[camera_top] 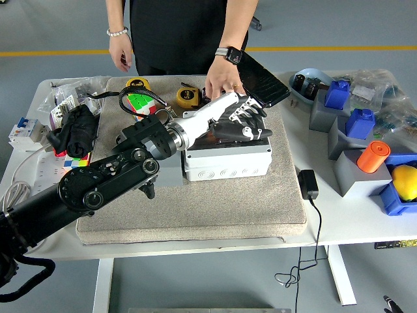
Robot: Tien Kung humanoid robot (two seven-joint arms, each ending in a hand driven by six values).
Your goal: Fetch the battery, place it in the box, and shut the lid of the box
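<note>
The left hand [242, 117] lies flat over the top of the box [226, 155], fingers spread and gripping nothing, palm down on the lid [225, 135]; it sits that way, I judge, because pressing a lid shut needs a broad flat push rather than a grasp; the lid looks lowered onto the box, though whether it is fully latched I cannot tell. The battery is partly visible inside the box under the lid, so the closing step appears to be the one in hand. The box rests on a grey mat [195, 215] in the middle of the table [339, 225]; the mat probably keeps it from sliding under the push. A person stands at the far side, one hand [223, 83] just behind the box, close to the robot's fingers; it may be steadying things or waiting; the other hand [121, 57] hangs free above the table. The right arm is out of view.
</note>
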